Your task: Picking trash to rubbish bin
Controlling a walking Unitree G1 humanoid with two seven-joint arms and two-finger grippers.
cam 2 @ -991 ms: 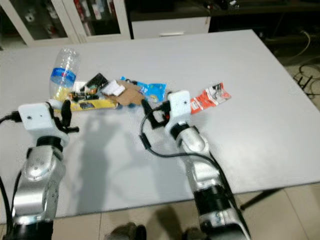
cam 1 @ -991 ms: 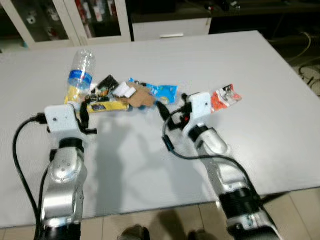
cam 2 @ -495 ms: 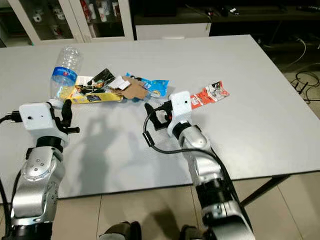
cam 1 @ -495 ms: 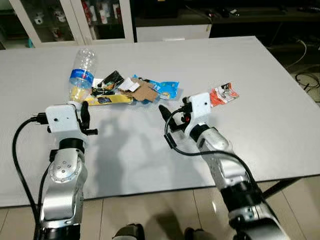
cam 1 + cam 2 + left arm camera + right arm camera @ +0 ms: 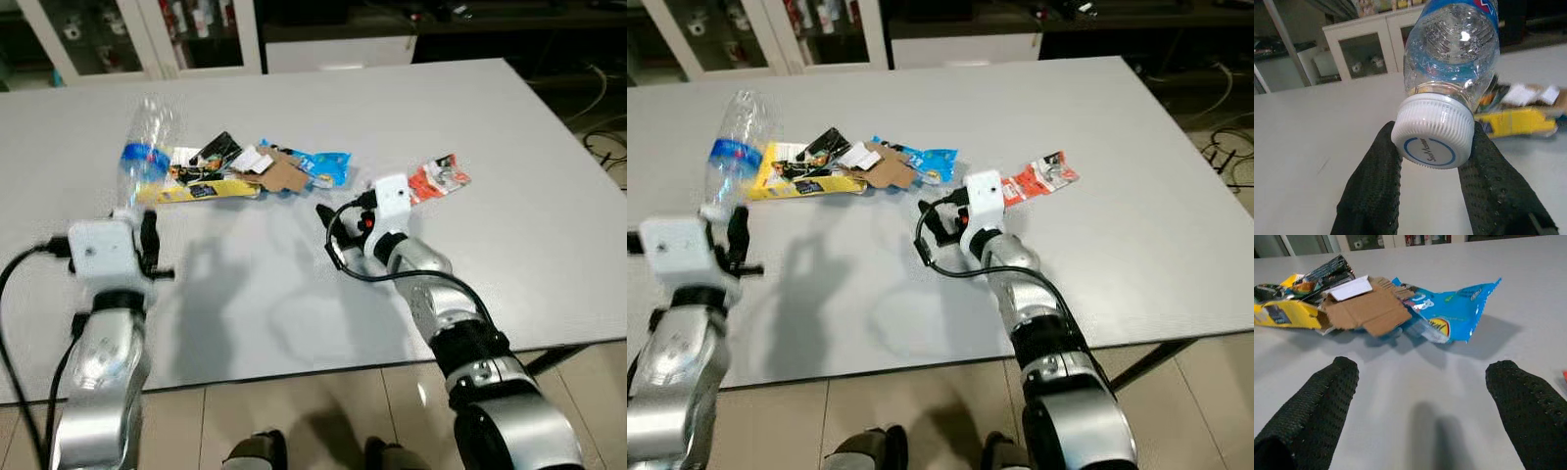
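One second ago the clear plastic bottle [image 5: 145,145] was already held above the tabletop [image 5: 509,137] at the end of the trash pile; now it is still lifted, tipped up with its cap down, and the left pincer [image 5: 1432,161] grips it by the white cap [image 5: 1433,138], one black finger [image 5: 1374,181] on each side. The bottle has a blue label, and it is blurred in the head views. It now hangs just past the yellow wrapper [image 5: 201,189], which has not moved from its spot. The left arm has also pulled closer to the near edge of the tabletop than before. The right pincer [image 5: 1422,406] is spread wide and holds nothing; it sits low over the tabletop, pointing at the pile, about where it was. Next to the yellow wrapper, going away from the bottle, lie a black packet [image 5: 217,151], a white card [image 5: 253,159], a brown piece of cardboard [image 5: 1369,311] and a blue snack bag [image 5: 1454,316], all touching or overlapping. A red and white wrapper [image 5: 438,179] lies apart from the pile, on the far side of the right pincer. White cabinets [image 5: 147,34] with glass doors stand beyond the tabletop.
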